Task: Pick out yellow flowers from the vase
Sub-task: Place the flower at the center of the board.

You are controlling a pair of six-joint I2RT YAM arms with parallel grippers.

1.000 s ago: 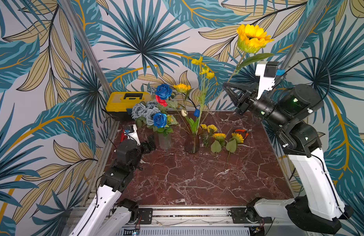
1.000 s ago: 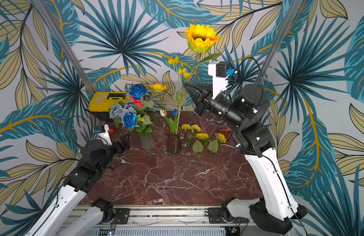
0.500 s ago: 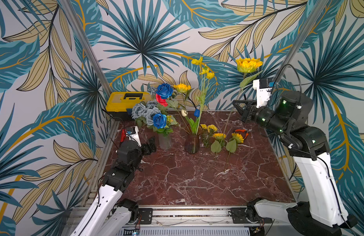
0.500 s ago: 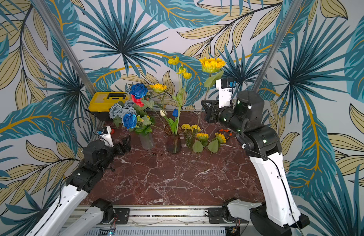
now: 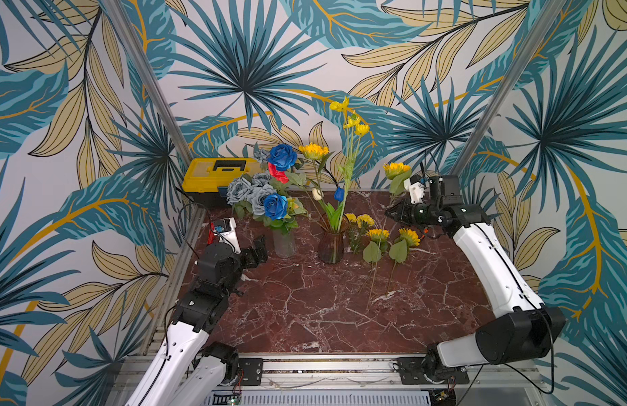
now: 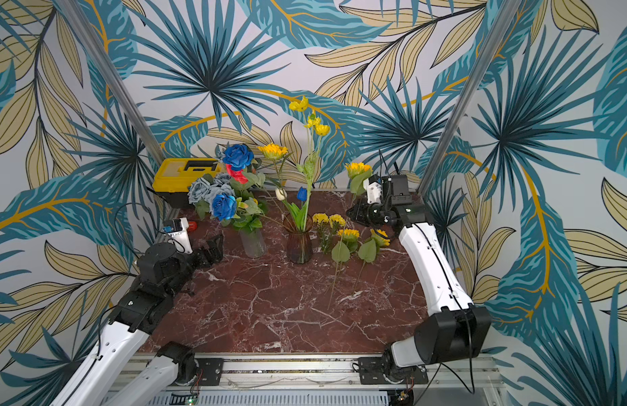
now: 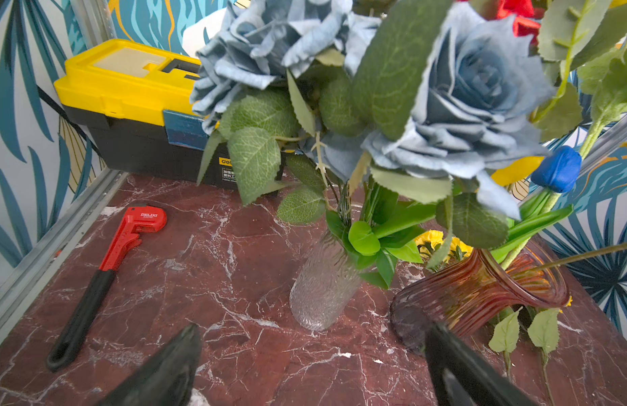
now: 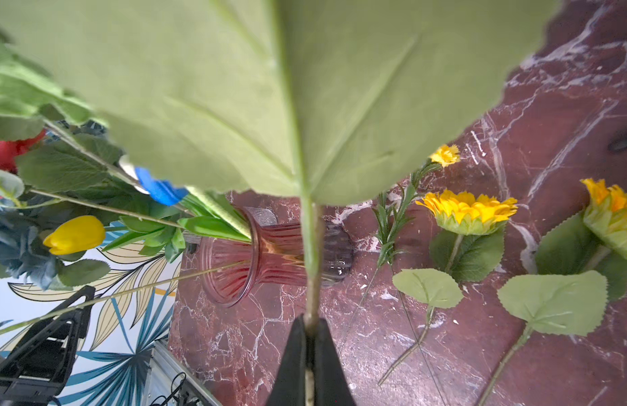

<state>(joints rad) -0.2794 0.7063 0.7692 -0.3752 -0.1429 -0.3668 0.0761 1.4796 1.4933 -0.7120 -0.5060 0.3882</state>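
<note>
My right gripper (image 5: 389,212) (image 8: 310,325) is shut on the green stem of a yellow sunflower (image 5: 396,170) (image 6: 357,169), held upright above the table's back right; its big leaf (image 8: 270,88) fills much of the right wrist view. The amber vase (image 5: 331,246) (image 8: 270,253) holds a sunflower (image 5: 314,150), a tall sprig of small yellow blooms (image 5: 354,123) and tulips. Two sunflowers (image 5: 377,233) (image 5: 408,236) and yellow pompoms (image 5: 361,220) lie on the table right of it. My left gripper (image 5: 257,251) (image 7: 312,351) is open and empty, left of the vases.
A clear vase (image 5: 284,242) (image 7: 322,288) of blue, grey and red roses stands left of the amber one. A yellow toolbox (image 5: 217,175) sits at the back left corner, with a red wrench (image 7: 129,232) on the table in front of it. Metal frame posts flank the table.
The right arm has lowered the held sunflower from high above the vase down toward the table's back right. The left arm has hardly shifted.
</note>
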